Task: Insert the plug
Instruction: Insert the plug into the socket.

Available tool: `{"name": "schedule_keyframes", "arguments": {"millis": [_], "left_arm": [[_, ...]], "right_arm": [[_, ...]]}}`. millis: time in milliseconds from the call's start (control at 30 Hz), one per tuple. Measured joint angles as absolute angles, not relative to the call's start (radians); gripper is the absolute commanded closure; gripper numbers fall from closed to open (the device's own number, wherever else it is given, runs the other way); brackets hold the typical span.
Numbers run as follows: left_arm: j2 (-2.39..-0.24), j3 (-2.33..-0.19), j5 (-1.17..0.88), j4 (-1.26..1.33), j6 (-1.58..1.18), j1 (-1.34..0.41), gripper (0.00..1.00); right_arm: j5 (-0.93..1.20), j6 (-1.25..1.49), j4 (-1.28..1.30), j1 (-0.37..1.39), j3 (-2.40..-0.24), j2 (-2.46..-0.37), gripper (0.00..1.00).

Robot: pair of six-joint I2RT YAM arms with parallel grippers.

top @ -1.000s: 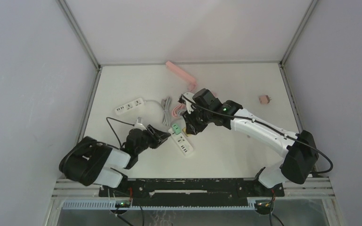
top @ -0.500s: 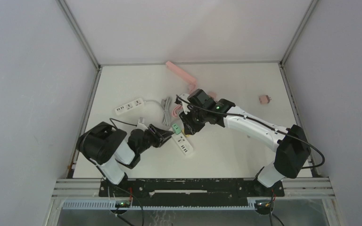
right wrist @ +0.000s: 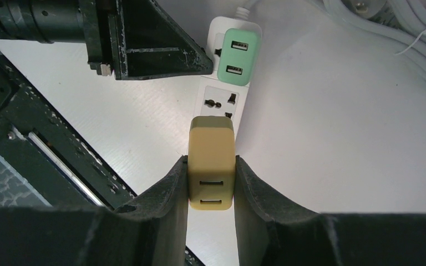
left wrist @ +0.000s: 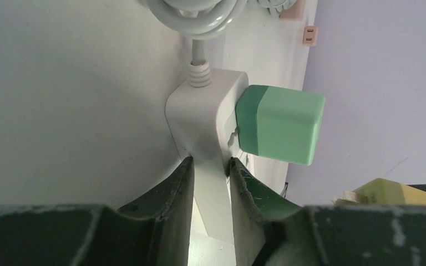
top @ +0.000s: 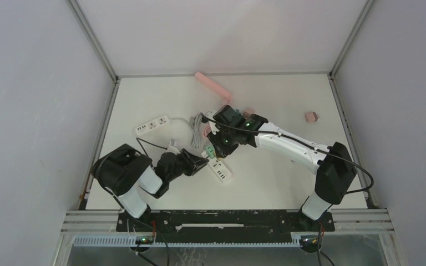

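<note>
A white power strip (top: 222, 170) lies mid-table with a green plug (top: 207, 152) seated at its cord end. My left gripper (top: 198, 163) is shut on that end of the strip (left wrist: 205, 111), its fingertips (left wrist: 184, 166) just below the green plug (left wrist: 280, 124). My right gripper (top: 222, 145) is shut on a yellow plug (right wrist: 211, 144) and holds it above the strip's edge, by the free universal socket (right wrist: 222, 102) beside the green plug (right wrist: 236, 55). The yellow plug's prongs are hidden.
A second white power strip (top: 152, 124) lies at the left, with coiled grey and white cables (top: 195, 123) beside it. A pink power strip (top: 213, 87) lies at the back and a small pink adapter (top: 311, 116) at the right.
My right gripper has moved left and down with the yellow plug, over the strip. My left arm has folded in, its gripper staying on the strip's end.
</note>
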State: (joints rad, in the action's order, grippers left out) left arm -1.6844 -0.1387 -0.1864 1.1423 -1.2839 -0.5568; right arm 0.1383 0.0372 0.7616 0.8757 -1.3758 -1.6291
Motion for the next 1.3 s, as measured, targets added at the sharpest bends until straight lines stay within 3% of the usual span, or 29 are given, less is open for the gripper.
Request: {"name": "schedule_keyframes", "arguments": {"millis": [633,1300], "left_arm": [[-1.607,-0.198,-0.088,0.963,-1.271,-0.635,0.67],[-1.574,-0.212,-0.058,0.904,-1.242,-0.649,0.67]], "right_arm": [[-0.002,0.071,0.939,0.892,-1.515,-1.832,1.0],[-0.043,0.088,0.961,0.912,-1.58,-1.919,1.0]]}}
